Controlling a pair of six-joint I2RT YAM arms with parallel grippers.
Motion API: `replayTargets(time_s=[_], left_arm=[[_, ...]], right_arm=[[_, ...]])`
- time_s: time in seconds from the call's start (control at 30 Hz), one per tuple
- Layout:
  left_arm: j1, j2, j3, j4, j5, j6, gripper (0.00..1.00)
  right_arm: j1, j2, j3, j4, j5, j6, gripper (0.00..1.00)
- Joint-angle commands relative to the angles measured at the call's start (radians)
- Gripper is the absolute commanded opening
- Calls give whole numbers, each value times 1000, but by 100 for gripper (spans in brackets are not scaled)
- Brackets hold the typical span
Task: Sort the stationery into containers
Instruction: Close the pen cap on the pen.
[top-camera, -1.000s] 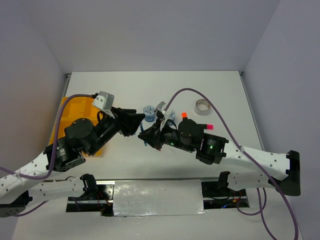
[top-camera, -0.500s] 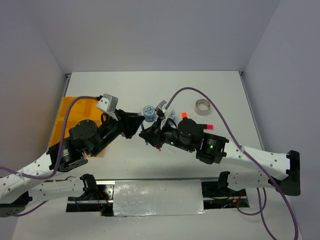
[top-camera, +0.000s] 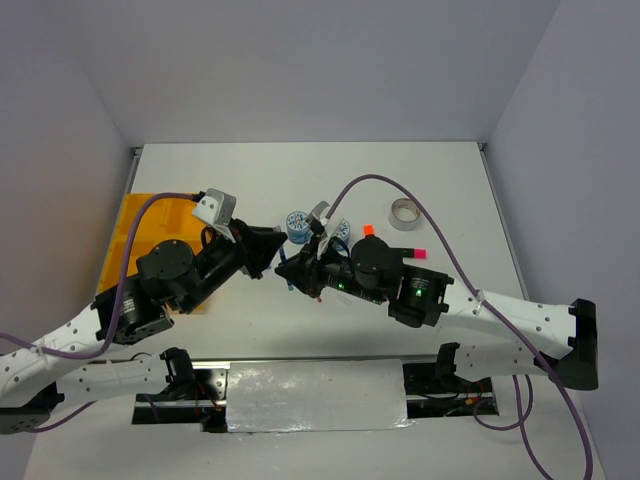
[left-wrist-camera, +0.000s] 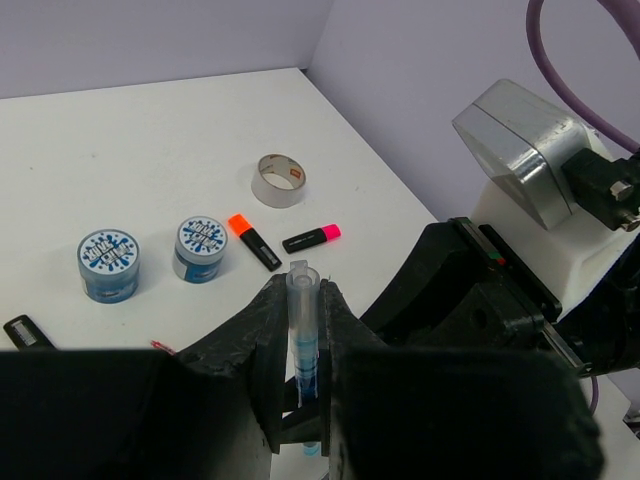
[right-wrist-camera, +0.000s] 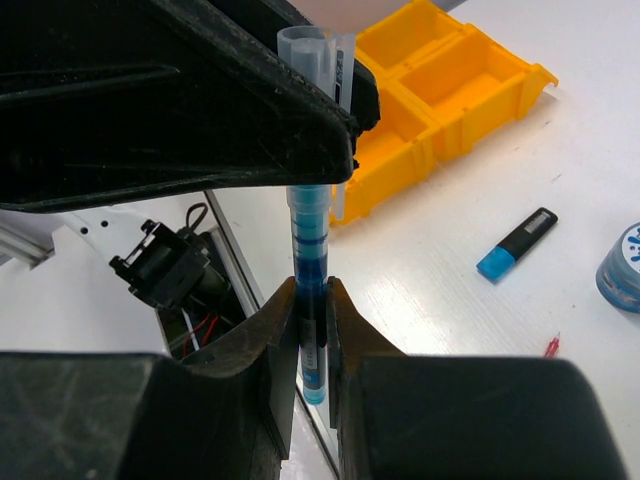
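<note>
Nearest the arms' bases, the left pincer (left-wrist-camera: 302, 296) has been brought across to the right pincer (right-wrist-camera: 311, 300) and closed on the upper end of the blue pen (left-wrist-camera: 303, 335). The pen's lower end is gripped by the right pincer, clear of the surface (top-camera: 400, 180). A handover toward the yellow tray (top-camera: 140, 215) is judged under way. Farther off, the patterned rolls (left-wrist-camera: 108, 265) and the tape ring (left-wrist-camera: 279, 180) lie unsorted.

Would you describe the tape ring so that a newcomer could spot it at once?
On the white table, look at the far right part. Just beyond the orange highlighter and pink highlighter lies the tape ring: the only silvery open hoop, while the rolls to its left are blue-patterned with closed tops.
</note>
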Motion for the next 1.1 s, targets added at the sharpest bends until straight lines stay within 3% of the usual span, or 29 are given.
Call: replayTargets(time_s=[0.0,0.73,1.07], left_arm=[[4,-11,61,34,-30,23,2],[4,5,111,30,-8,46,0],[4,-15,-21,54,50,2,0]], right_arm=[[8,10,34,20,-34,0,0],[8,24,6,37,-77,-4,0],[9,-31,30,37,18,7,0]])
